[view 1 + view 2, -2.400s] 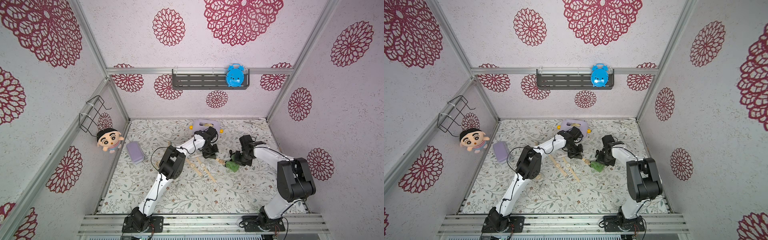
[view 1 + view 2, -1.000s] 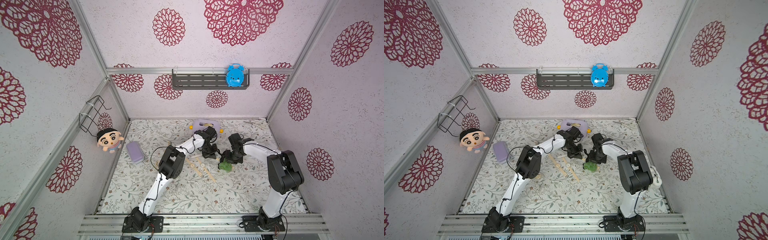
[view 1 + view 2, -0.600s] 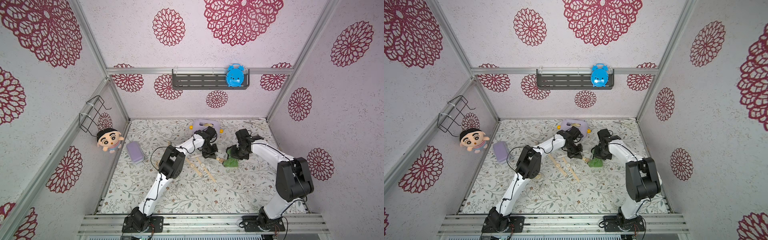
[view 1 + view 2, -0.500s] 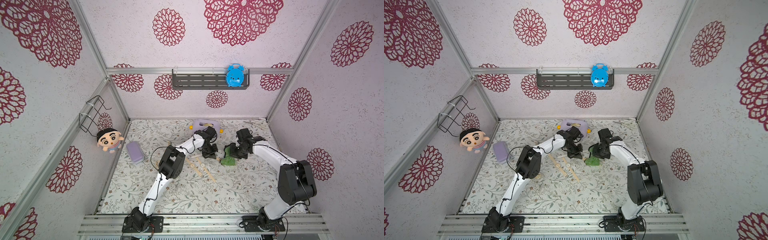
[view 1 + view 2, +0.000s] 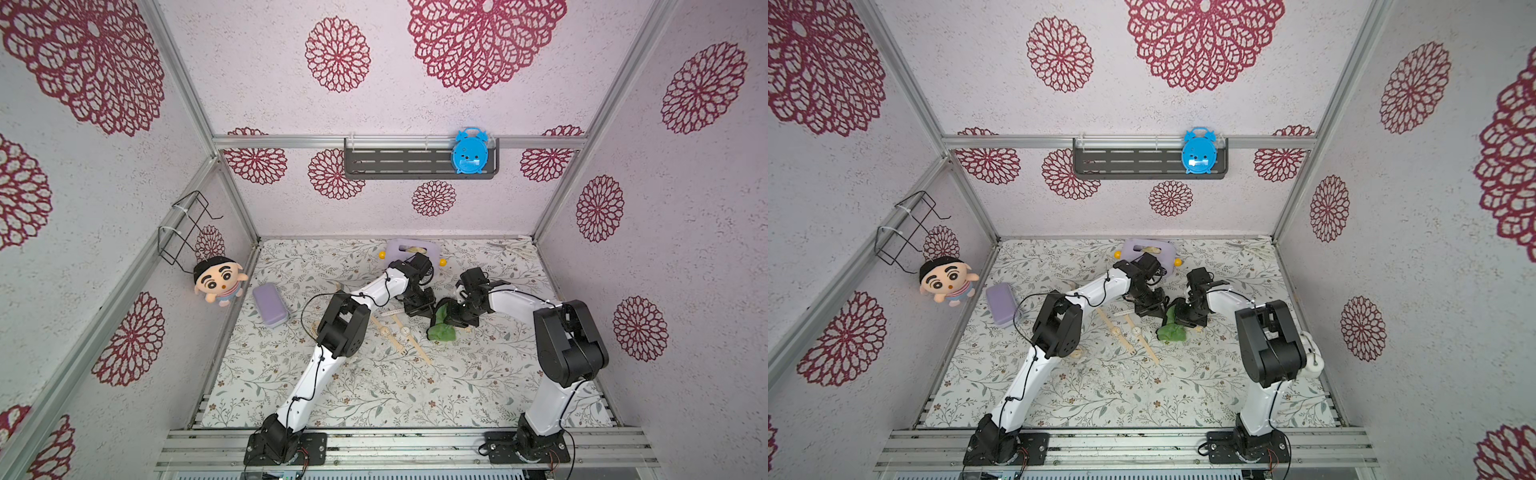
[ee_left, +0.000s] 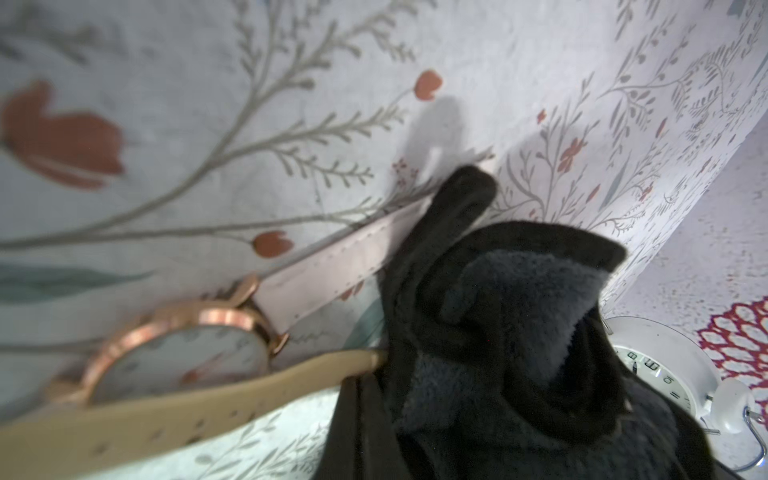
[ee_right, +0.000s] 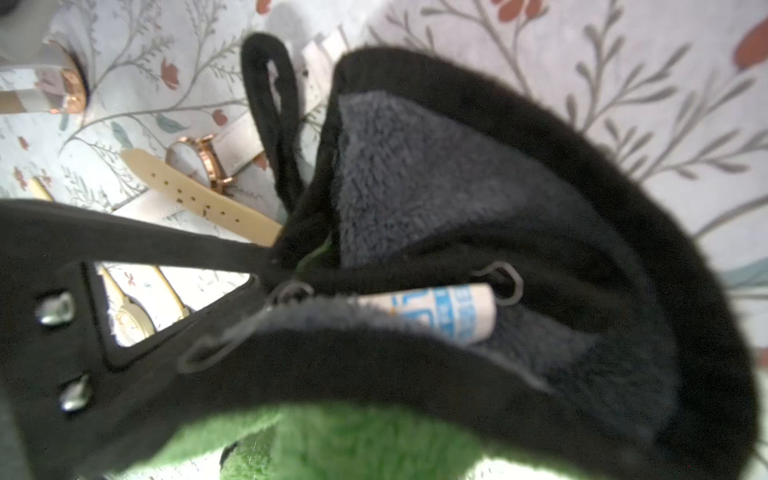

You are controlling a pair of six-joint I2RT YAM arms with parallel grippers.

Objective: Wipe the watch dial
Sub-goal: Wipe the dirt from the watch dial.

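Watch dial (image 6: 178, 361): white face in a rose-gold case, flat on the floral mat (image 5: 374, 395), just beside the left gripper.
Left gripper (image 5: 419, 311): clenched, its smooth black tips at the end of a tan strap (image 6: 332, 266).
Right gripper (image 5: 449, 318): clamped on a green cloth (image 5: 441, 331), near the dial.
Beyond: two tan-strapped watches (image 5: 385, 331) lay alongside.

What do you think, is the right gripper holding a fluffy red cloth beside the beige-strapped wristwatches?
No: the fluffy cloth is green, not red, as both top views show; the right gripper does hold it beside the beige-strapped wristwatches.
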